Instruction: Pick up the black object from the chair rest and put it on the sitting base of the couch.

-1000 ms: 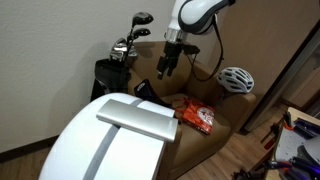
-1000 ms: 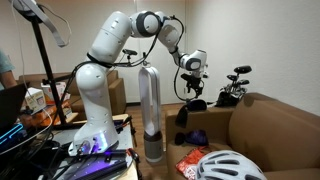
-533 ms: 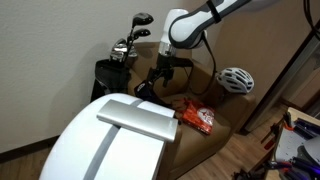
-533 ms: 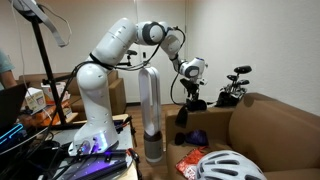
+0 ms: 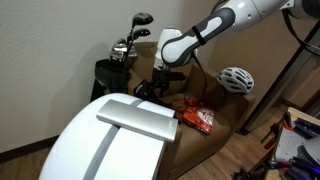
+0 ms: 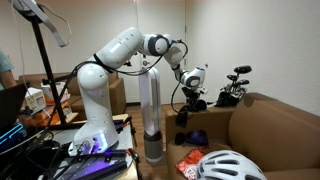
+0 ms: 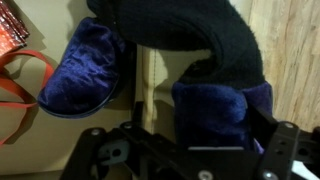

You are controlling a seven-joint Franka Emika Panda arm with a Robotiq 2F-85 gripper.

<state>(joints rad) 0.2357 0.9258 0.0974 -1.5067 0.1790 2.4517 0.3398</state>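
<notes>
The black object [image 7: 205, 35] has a dark blue plush part [image 7: 210, 105] and lies on the brown couch's arm rest. It shows in both exterior views [image 5: 146, 90] [image 6: 197, 104]. My gripper [image 7: 205, 135] is low over it, also seen from outside [image 5: 160, 82] [image 6: 190, 97]. The jaws stand open on either side of the blue plush part. I see no grip. A separate dark blue slipper [image 7: 85, 65] lies lower on the couch's sitting base [image 5: 215, 135], also in an exterior view [image 6: 192, 137].
An orange packet [image 5: 196, 118] [image 7: 15, 45] lies on the seat. A white bike helmet [image 5: 236, 78] [image 6: 226, 165] sits on the far arm rest. Golf clubs [image 5: 130, 42] [image 6: 236, 84] stand behind the couch. A tall silver tower [image 6: 149, 110] stands by the robot base.
The arm has bent down and lowered the gripper to the black object on the arm rest. The object has not moved.
</notes>
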